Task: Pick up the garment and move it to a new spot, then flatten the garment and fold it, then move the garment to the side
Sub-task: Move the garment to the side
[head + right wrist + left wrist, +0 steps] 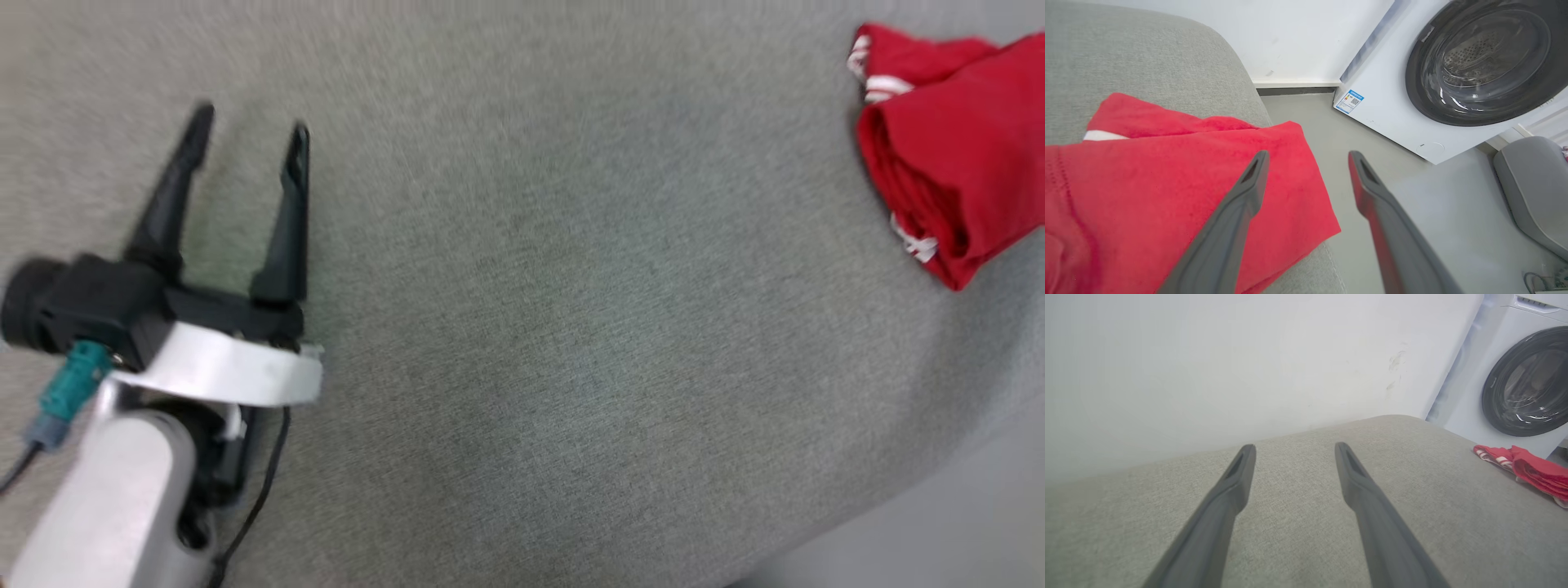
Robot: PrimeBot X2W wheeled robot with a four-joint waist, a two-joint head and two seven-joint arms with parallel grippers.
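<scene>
1. At the upper right of the head view, the garment [955, 155] is being seen as a folded red bundle on the grey padded surface [571, 327]. Its long axis is running steeply from the top edge down toward the lower right, and its rolled fold is facing left.
2. Red-and-white striped trim is being shown at the bundle's upper-left and lower-left corners. The bundle's right part is being cut off by the frame edge, and the shirt's front is being hidden by the folds.
3. Across the lower left of the right wrist view, the red cloth is being cut off by the left and bottom edges, and one corner is lying at the padded surface's rounded edge, beside the floor [1437, 212].
4. The right gripper [1308, 155] is being held spread wide with nothing grasped. One finger is lying over the cloth and the other over the floor; whether the cloth is being touched cannot be told.
5. The left gripper [251, 121] is being held released and empty at the left of the blurred head view, well apart from the garment.
6. The washing machine [1384, 106] is being cut off at the upper right of the right wrist view. Its drum is being seen through the dark round door, but any contents cannot be made out.
</scene>
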